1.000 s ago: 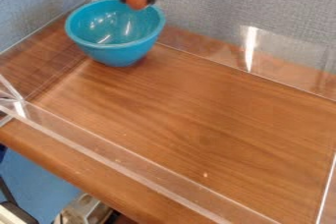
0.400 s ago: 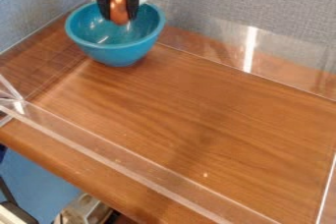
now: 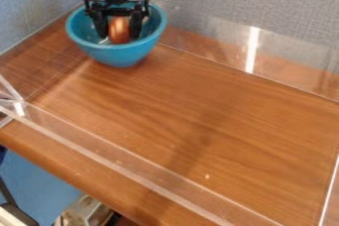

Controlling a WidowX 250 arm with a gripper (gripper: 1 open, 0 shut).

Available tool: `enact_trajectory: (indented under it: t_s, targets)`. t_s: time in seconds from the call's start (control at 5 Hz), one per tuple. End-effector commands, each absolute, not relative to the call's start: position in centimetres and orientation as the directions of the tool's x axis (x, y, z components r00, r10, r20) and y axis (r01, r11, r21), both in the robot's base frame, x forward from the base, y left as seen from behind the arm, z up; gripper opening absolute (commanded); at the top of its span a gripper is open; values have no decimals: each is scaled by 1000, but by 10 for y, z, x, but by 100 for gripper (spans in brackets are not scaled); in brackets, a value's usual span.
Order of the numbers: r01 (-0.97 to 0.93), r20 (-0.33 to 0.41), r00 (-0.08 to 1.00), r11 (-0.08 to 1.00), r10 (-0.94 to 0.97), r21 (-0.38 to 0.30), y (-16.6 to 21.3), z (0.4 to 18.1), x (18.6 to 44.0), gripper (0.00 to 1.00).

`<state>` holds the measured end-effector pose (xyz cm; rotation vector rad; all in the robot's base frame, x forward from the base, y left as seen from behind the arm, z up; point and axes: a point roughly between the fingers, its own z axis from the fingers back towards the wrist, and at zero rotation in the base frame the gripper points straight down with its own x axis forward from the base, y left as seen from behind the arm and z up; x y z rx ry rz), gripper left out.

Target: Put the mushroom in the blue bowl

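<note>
Down goes the black claw (image 3: 118, 14), now inside the glossy round teal-blue plastic bowl (image 3: 115, 54) with the orange-brown toy mushroom (image 3: 119, 30) between its fingers; grip or release, can't tell. Delivery looks nearly done!

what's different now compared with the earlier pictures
The hand has come down with the mushroom, from above the blue bowl to inside it. Whether the mushroom has been let go, I can't tell. The bowl stayed in its place on the wooden surface.
</note>
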<state>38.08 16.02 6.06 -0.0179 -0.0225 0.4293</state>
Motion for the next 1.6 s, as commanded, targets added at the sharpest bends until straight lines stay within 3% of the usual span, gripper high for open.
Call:
enact_trajectory:
  t_s: [0.0,0.4,0.8,1.4]
  targets:
    - [-424,113,899,906,423,-17,154,103,386,100]
    - [-436,151,889,900,432,-12,150,121,394,100]
    - [-415,151,900,910,410,5,157,113,416,100]
    - [-426,153,896,904,417,32,135,122,417,100]
